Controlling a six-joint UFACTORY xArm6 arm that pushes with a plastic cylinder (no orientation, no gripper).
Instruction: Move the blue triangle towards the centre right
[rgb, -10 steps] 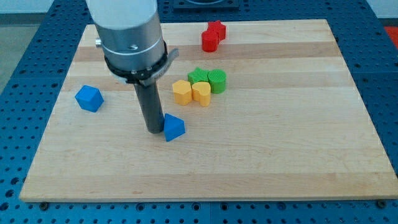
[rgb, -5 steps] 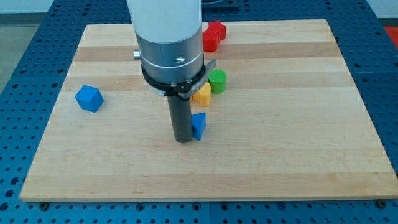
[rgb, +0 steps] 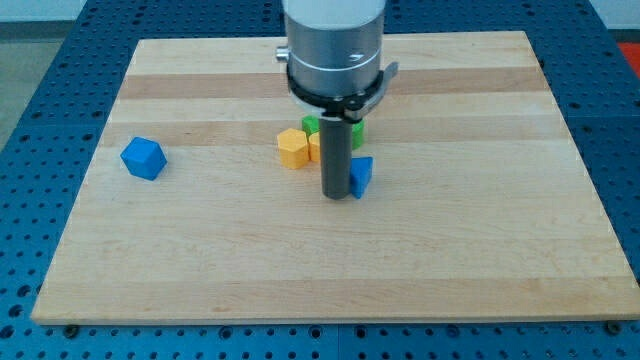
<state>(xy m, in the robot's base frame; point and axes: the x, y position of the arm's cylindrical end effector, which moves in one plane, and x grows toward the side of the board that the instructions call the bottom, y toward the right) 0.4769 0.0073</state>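
Observation:
The blue triangle (rgb: 362, 175) lies near the middle of the wooden board (rgb: 480, 230), just right of my rod. My tip (rgb: 337, 197) rests on the board, touching the triangle's left side. The rod and the arm's wide grey body above it hide part of the block cluster behind.
A yellow block (rgb: 293, 147) sits left of the rod, with a second yellow block (rgb: 315, 146) and green blocks (rgb: 311, 124) partly hidden behind it. A blue block (rgb: 143, 158) lies at the view's left. The red blocks are hidden behind the arm.
My tip has slid toward the view's right and slightly up, pushing the blue triangle along with it, from in front of the yellow blocks to just right of them.

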